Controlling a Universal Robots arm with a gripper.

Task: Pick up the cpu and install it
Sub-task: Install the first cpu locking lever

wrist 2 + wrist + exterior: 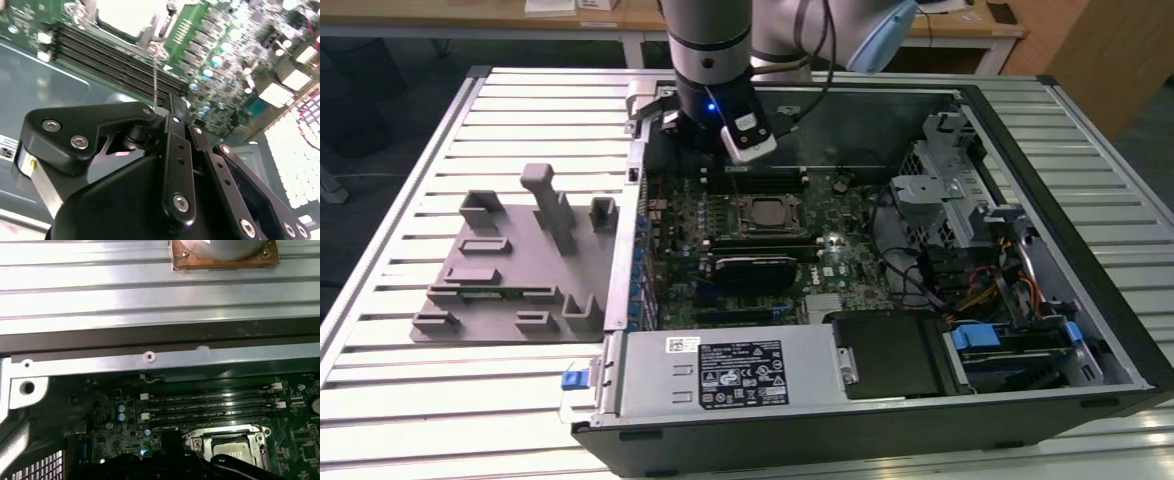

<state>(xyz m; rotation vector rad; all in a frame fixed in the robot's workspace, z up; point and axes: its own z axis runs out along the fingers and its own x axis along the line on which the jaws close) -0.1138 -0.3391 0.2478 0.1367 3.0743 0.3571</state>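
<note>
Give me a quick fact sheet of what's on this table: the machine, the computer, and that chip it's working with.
setting: open computer case lying on a slatted metal table
arm: reaches down into the case's far side, above the memory slots
hand: nothing visibly held
cpu: sits in the motherboard socket, silver top up, also seen in the first wrist view
beside the case: grey fixture at the exterior view's left
</note>
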